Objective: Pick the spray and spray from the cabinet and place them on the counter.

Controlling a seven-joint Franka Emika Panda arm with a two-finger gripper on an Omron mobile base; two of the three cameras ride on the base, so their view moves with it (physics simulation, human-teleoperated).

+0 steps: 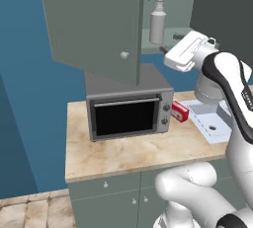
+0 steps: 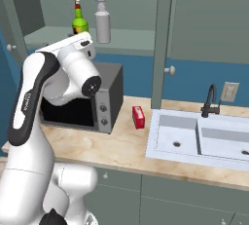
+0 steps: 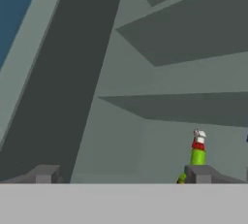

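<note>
The cabinet stands open above the counter. On its shelf a tall grey-white spray with a blue-white nozzle stands upright. To its left stands a shorter green spray with a red-white nozzle. My gripper is raised to shelf height and points into the cabinet, a little short of the bottles. In the hand view my gripper is open and holds nothing. The green spray rises just behind the right fingertip, further inside.
A grey toaster oven sits on the counter below the cabinet. A flat red box lies beside it. The pale sink with a black faucet is to the right. An open door edge hangs near the sink.
</note>
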